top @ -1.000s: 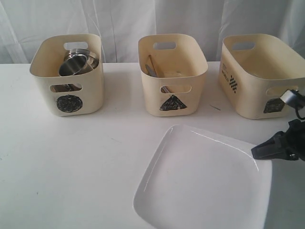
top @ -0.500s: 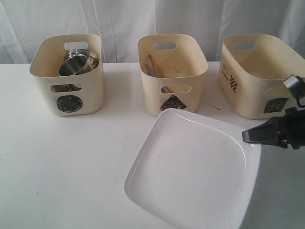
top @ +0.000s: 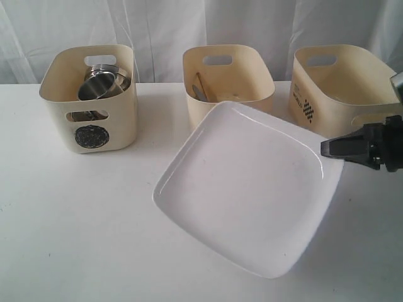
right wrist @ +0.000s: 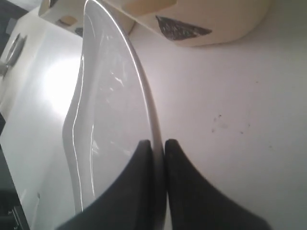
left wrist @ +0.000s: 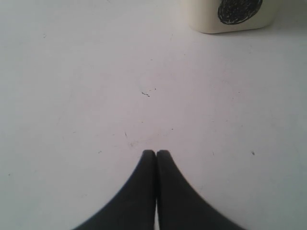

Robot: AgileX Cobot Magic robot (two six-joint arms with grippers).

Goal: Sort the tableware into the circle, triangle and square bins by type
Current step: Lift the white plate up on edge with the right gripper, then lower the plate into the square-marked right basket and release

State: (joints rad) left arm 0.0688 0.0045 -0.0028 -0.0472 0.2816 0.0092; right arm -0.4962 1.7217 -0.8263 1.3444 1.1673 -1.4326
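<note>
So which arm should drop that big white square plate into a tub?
Right. The right fingers pinch the rim of the large white squarish plate, close to the rightmost cream plastic tub. The left fingers are shut on nothing above the white table.

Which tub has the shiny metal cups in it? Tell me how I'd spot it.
On the white table, three cream tubs stand in a row before the curtain. Take the left-end tub: its front bears a black scribbled circle, and only it holds metal cups.
</note>
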